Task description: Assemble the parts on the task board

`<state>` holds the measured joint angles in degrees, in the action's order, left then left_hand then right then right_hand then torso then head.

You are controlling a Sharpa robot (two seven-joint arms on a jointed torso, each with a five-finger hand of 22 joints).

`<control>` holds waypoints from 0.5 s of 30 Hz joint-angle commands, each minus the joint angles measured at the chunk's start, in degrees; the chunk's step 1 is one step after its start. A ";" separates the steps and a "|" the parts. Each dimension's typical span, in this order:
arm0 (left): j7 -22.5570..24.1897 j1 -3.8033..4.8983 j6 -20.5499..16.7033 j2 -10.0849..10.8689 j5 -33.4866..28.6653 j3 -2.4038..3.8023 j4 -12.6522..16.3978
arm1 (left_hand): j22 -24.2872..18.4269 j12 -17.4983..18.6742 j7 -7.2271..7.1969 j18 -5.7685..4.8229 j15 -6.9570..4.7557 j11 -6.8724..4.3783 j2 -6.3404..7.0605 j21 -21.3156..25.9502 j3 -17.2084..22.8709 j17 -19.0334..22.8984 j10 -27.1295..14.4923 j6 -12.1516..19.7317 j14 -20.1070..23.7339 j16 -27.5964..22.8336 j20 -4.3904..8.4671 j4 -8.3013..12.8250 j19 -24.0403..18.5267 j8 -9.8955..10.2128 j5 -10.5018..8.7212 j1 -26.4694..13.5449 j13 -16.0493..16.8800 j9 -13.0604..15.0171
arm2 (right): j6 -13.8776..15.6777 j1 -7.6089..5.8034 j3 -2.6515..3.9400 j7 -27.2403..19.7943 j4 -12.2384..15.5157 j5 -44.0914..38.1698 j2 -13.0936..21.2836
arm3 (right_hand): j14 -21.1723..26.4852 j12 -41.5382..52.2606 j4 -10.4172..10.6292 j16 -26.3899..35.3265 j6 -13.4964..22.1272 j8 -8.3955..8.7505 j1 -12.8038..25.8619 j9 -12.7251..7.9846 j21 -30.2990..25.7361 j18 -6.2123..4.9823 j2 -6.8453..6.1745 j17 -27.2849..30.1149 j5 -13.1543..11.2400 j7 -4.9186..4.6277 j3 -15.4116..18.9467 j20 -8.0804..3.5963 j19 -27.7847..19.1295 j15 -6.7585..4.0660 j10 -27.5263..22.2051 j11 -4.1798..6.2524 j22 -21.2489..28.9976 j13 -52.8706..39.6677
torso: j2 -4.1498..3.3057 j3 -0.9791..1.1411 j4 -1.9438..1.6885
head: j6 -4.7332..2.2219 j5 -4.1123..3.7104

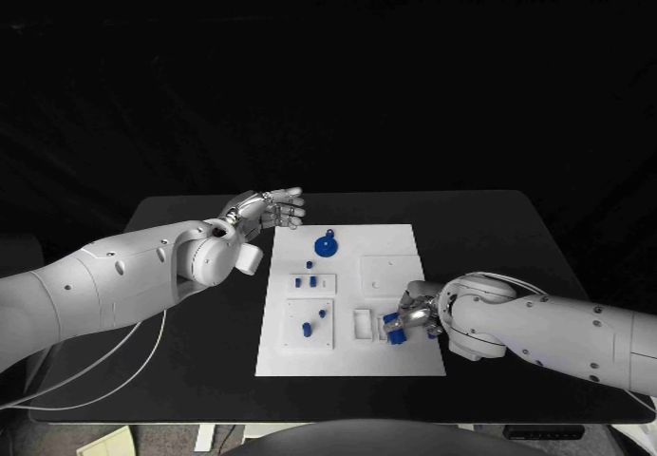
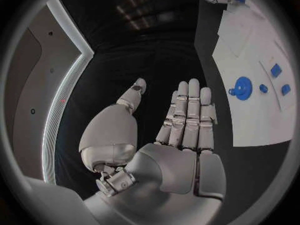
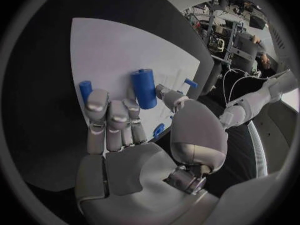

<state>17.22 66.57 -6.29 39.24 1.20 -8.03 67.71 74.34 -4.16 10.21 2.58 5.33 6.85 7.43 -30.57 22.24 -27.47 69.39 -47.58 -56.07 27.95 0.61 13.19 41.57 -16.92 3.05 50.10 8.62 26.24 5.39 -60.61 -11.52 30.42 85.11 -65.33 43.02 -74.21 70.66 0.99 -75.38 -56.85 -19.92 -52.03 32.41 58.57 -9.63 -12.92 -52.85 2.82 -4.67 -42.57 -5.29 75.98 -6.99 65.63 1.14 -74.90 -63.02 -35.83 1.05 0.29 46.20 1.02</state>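
Note:
The white task board [image 1: 349, 356] lies in the middle of the black table. My right hand [image 1: 415, 314] is at the board's near right side and pinches a blue cylinder [image 3: 144, 87] lying on its side between thumb and fingers. A smaller blue peg [image 3: 85, 90] stands close beside those fingers. My left hand [image 1: 269, 206] hovers open, fingers straight and together, just off the board's far left corner, holding nothing. A round blue disc with a knob [image 1: 326, 246] lies on the far part of the board and shows in the left wrist view as the disc [image 2: 242, 89].
Two small blue pieces [image 1: 309, 281] sit in a raised block left of the board's centre, and two blue pegs [image 1: 313, 323] stand in the near left block. A blank raised square [image 1: 384, 270] is at the board's right. Bare black table [image 1: 493, 237] surrounds the board.

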 commanded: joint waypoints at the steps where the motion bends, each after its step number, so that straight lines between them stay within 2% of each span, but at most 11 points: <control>1: 0.14 0.02 0.93 -0.05 -0.40 0.03 0.11 | 0.09 0.11 0.06 1.18 0.10 -0.09 -0.38 0.33 0.18 -0.09 -0.41 0.47 0.37 -0.39 -0.21 -0.09 -0.08 -0.01 -0.16 -0.32 -0.06 -0.05 | 1.14 0.20 -0.15 -0.56 0.72 0.56 0.38 | 0.05 -0.29 -0.70 0.37 -0.84 -0.34 0.16 0.32 0.28 -5.37 1.53 -0.11 0.06 -0.23 -0.10 0.18 -0.36 -0.45 0.48 0.32 -1.13 -0.02 | -0.05 0.04 0.02 | 0.02 0.00; 6: 0.08 0.02 0.89 -0.06 -0.40 0.03 0.05 | 0.11 0.10 0.06 1.20 0.11 -0.09 -0.45 0.34 0.22 -0.13 -0.40 0.46 0.36 -0.42 -0.23 -0.10 -0.07 -0.02 -0.16 -0.30 -0.06 -0.05 | 1.80 -0.14 -0.12 -0.65 1.82 1.85 0.81 | 0.01 -0.59 -1.03 0.44 -1.05 -0.19 0.97 0.30 0.54 -5.37 1.83 -0.18 0.06 -0.16 -0.23 0.32 -0.32 -0.52 0.69 0.38 -1.13 -0.01 | -0.08 0.06 0.00 | 0.08 0.24; 15: -0.01 0.02 0.99 -0.05 -0.40 0.03 0.08 | 0.19 0.08 0.04 1.28 0.12 -0.10 -0.72 0.37 0.43 -0.26 -0.39 0.46 0.31 -0.52 -0.26 0.00 -0.04 -0.05 -0.11 0.00 -0.07 -0.04 | 3.40 -1.99 -0.12 -0.58 3.48 6.32 1.42 | -0.06 -1.21 -0.66 0.57 -1.41 0.08 2.80 0.23 0.78 -5.37 2.23 -0.29 -0.01 -0.09 -0.61 0.45 -0.35 -0.59 0.82 0.46 -1.04 0.14 | -0.09 -0.03 -0.01 | -0.03 0.33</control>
<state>17.01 66.57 -6.19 39.25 1.19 -8.04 67.67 74.49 -4.16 10.21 3.18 5.33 6.85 7.43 -30.57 22.25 -27.68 69.39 -47.58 -56.08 27.73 0.61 13.19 41.57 -16.92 3.05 50.10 8.63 26.24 7.70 -62.57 -11.61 30.32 88.19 -62.07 44.45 -74.26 69.82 0.19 -75.10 -57.44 -19.92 -49.80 32.41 59.01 -9.64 -10.52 -53.07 2.62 -4.24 -42.88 -5.02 75.71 -7.03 66.04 1.55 -74.95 -62.95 -35.91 1.09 0.29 46.23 1.34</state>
